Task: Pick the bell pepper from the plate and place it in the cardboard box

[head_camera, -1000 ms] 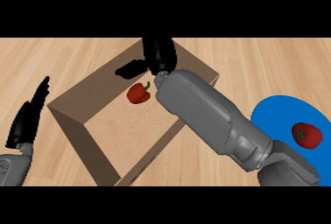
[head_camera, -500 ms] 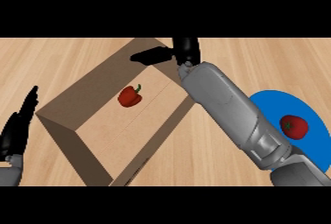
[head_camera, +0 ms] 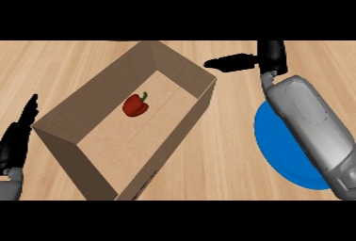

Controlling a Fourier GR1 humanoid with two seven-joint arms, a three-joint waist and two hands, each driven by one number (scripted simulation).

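- At the upper right of the frame we see the right hand (head_camera: 268, 57), thumb stretched out to the left and fingers relaxed, with nothing in it; half a second ago it hovered at the box's far corner, and it has since pulled back to the right, clear of the box.
- Along the left edge the left hand (head_camera: 17, 139) rests with straight fingers pointing up, much as before.
- The bell pepper (head_camera: 135, 105) lies on the floor of the cardboard box (head_camera: 73, 157), in its upper half, as it did half a second ago.
- We count one pepper, one box, one blue plate (head_camera: 278, 146) and two hands.
- The right forearm covers much of the plate, so the red thing seen on it earlier is now hidden.
- The wooden counter (head_camera: 208, 160) carries everything.
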